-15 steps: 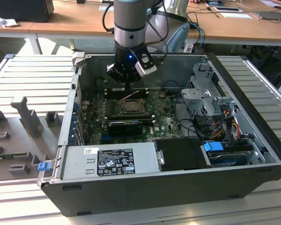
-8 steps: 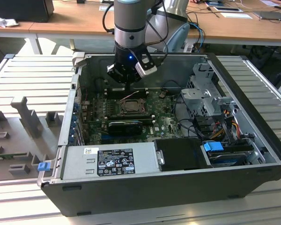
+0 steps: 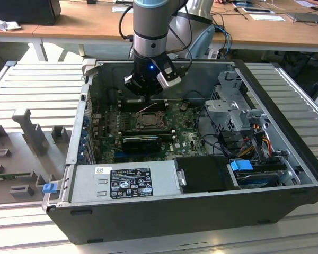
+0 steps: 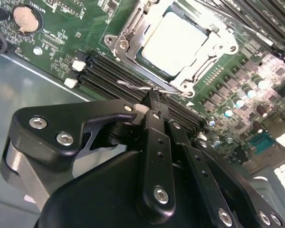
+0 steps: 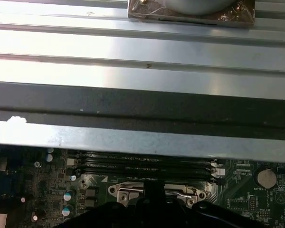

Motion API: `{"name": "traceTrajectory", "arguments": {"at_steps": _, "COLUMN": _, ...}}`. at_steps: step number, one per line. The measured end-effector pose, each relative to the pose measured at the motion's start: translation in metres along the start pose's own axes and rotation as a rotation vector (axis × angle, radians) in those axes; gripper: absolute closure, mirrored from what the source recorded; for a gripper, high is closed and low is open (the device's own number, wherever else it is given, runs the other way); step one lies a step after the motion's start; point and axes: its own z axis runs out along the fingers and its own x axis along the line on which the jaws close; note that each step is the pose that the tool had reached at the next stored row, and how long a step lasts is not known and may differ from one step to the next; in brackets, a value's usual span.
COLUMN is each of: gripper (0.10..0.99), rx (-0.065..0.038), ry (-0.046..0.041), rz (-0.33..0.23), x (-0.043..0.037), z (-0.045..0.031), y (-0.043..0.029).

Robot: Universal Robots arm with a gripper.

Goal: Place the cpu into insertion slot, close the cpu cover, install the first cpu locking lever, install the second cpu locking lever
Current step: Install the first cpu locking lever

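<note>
Inside the open computer case (image 3: pixel 286 174), the gripper (image 4: pixel 149 102), fingers pressed together, hovers beside the wire locking lever (image 4: pixel 135 87); the seated cpu (image 4: pixel 175 40) under its closed cpu cover (image 4: pixel 202 71) lies toward one o'clock in the second wrist view.

A ribbed grey metal bench (image 3: pixel 32 79) carries everything here. Sitting square on it is the open black computer case (image 3: pixel 191 211), lid off, board facing up. On the exterior view's left, grey fixture blocks (image 3: pixel 34 132) stand on the same surface, just beside the case.
</note>
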Motion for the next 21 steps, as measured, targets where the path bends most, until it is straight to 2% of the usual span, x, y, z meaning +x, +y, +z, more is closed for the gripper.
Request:
{"name": "traceTrajectory", "arguments": {"at_steps": 5, "gripper": 0.980, "rx": 0.000, "ry": 0.0003, "rz": -0.003, "x": -0.0055, "z": 0.0068, "y": 0.0025}}
{"name": "traceTrajectory", "arguments": {"at_steps": 8, "gripper": 0.980, "rx": 0.000, "ry": -0.0009, "rz": 0.009, "x": -0.0119, "z": 0.0102, "y": 0.0033}}
{"name": "traceTrajectory", "arguments": {"at_steps": 21, "gripper": 0.980, "rx": 0.000, "ry": -0.0009, "rz": 0.009, "x": -0.0221, "z": 0.0238, "y": 0.0021}}
